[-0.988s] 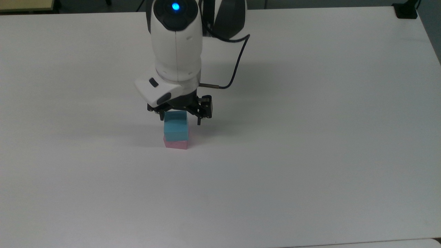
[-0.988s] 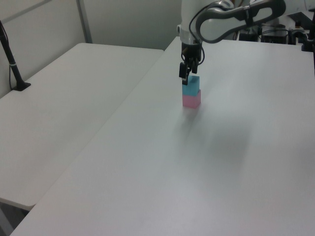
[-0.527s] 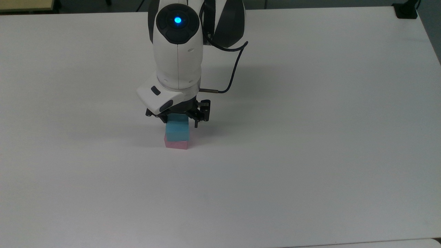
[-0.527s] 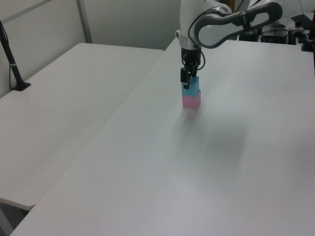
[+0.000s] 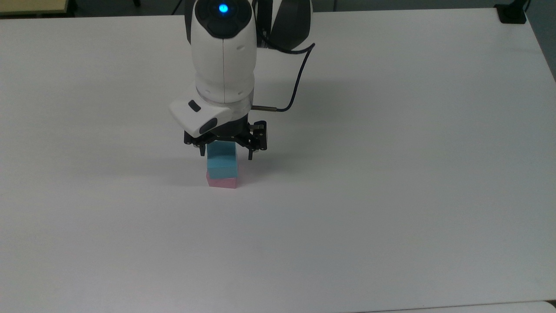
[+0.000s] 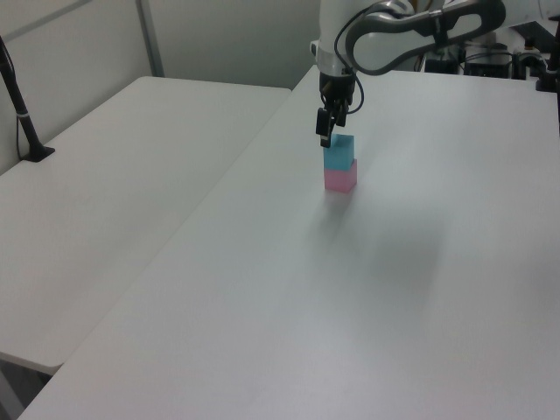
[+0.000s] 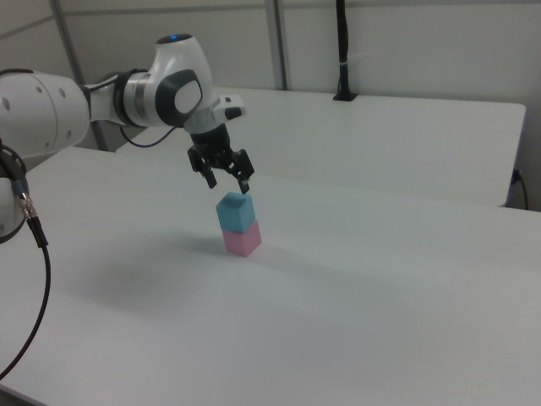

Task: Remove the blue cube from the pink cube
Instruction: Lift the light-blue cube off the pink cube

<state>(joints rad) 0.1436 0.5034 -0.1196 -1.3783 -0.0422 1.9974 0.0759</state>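
The blue cube [image 7: 234, 211] sits on the pink cube [image 7: 243, 240] on the white table [image 7: 380, 288] — the gripper [image 7: 228, 182] hangs just above, fingers spread wide, holding nothing

A robotics lab, by every sign.
Bare white tables [image 7: 406, 279] stretch out beyond the gripper [image 7: 226, 179], a black pole [image 7: 341, 51] clamped behind it.

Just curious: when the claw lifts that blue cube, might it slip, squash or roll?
The blue cube has flat faces, so it probably won't roll. Its matte surface should grip well. It looks light, maybe foam, so it could dent slightly.
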